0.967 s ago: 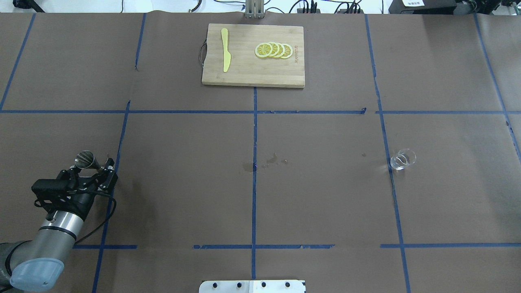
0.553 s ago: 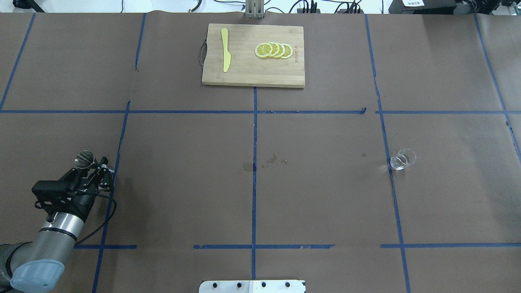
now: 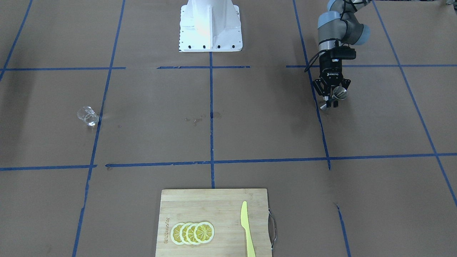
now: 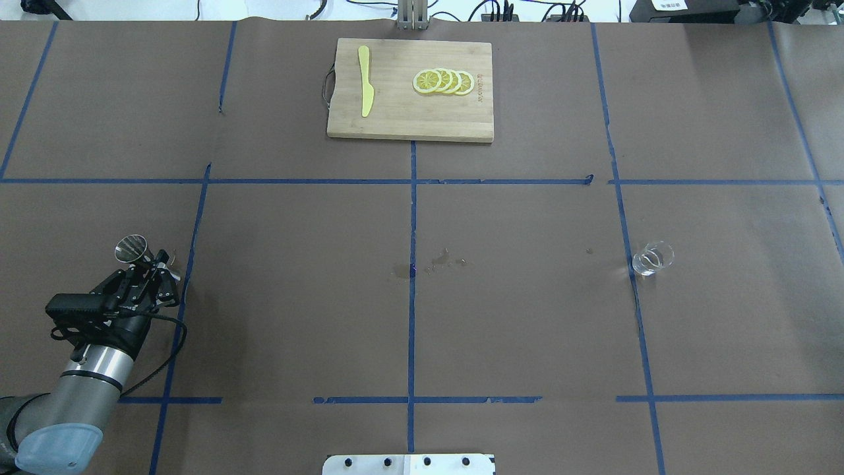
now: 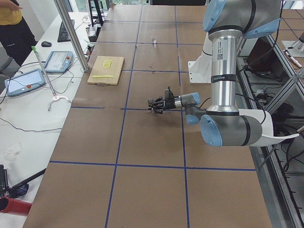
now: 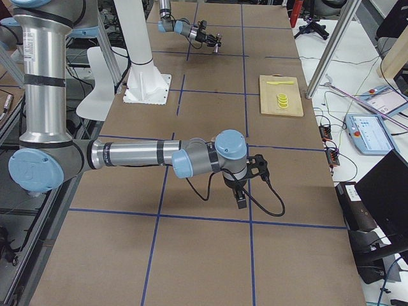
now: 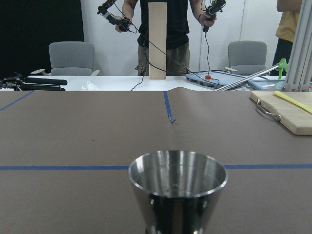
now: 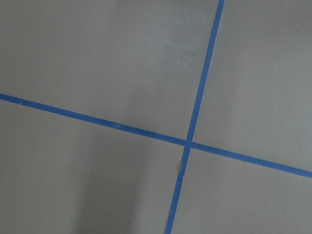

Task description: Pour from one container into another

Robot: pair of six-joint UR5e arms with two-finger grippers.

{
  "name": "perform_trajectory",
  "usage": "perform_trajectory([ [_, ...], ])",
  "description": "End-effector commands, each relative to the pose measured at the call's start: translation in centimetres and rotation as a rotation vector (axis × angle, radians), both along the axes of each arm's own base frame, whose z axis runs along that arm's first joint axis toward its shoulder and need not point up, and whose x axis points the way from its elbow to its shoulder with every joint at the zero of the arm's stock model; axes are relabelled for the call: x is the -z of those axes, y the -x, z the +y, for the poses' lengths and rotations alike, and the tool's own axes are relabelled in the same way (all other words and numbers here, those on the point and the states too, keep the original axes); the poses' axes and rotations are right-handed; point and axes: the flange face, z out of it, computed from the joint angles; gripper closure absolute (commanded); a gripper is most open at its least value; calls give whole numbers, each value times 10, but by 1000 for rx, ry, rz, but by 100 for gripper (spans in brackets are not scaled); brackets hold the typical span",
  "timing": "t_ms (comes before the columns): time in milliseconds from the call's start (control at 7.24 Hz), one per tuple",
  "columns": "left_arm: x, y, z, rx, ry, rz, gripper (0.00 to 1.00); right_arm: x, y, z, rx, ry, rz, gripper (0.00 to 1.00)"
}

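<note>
Jigger [image 7: 178, 187]: polished steel cone, mirror-bright; lower half cut off in the wrist view. Left hand [image 4: 157, 269] clamped narrow on it, near the surface's left edge. Glass cup [image 4: 653, 258]: clear, faint outline, toward the right edge. Right hand [image 6: 241, 201]: small, turned away; empty, though cannot tell how far open.

We're in a robotics lab: table [image 4: 527, 316] papered brown, gridded with blue tape [image 4: 412, 330], teach pendants [image 5: 58, 61] on the white side bench [image 5: 28, 109], office chairs [image 7: 71, 57] behind.
</note>
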Motion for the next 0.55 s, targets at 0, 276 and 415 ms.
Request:
perform_trajectory([
  [0,11,7,1,1,-32,57,100,1,0,0,0,-2,0,0],
  [276,47,7,4,-67,-178,2,100,1,0,-1,0,-2,0,0],
  [415,60,0,5,-97,-247,-35,100,0,0,-1,0,1,0,0],
])
